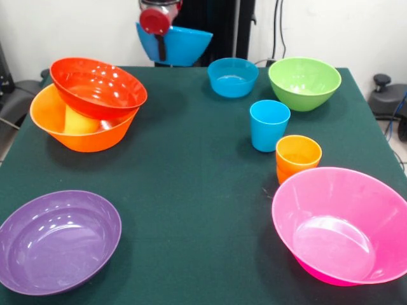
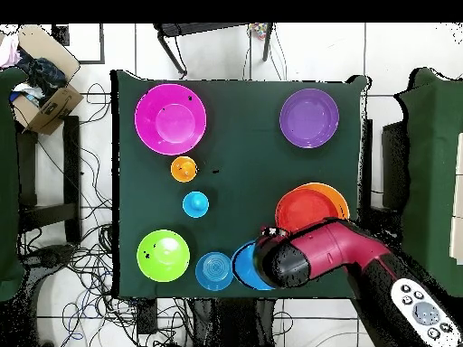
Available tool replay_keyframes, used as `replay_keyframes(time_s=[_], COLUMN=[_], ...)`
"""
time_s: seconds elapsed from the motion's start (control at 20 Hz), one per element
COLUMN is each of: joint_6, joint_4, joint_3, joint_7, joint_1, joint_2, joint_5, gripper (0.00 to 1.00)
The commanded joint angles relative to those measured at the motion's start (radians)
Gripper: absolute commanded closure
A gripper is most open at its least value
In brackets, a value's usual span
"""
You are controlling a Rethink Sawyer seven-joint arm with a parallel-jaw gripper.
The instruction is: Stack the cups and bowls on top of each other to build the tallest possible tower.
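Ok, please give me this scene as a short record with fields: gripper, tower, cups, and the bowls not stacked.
gripper: gripper raised at the table's robot-side edge, holding a blue bowl off the table
tower: red-orange bowl tilted inside the big orange bowl; something yellow under it
cups: blue cup upright; orange cups beside it
loose bowls: small blue bowl, green bowl, pink bowl, purple bowl
surface: dark green table

Bowls (image 1: pixel 343 225): glossy smooth plastic, with bright highlights
Cups (image 1: pixel 269 124): same shiny plastic
Desk (image 1: pixel 191 190): matt dark green cloth
Box (image 2: pixel 43 107): plain cardboard
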Motion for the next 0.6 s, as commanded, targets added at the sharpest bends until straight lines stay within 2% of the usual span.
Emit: replay_keyframes(time_s=[0.05,0.6], joint_6=[0.177,0.164], joint_4=[0.023,-0.052], joint_3=[0.058,0.096], joint_7=[-0.201,-0.211], joint_1=[-0.031,-0.086], joint_2=[-0.087,-0.054], joint_5=[0.084,0.047], gripper=[1.00,1.00])
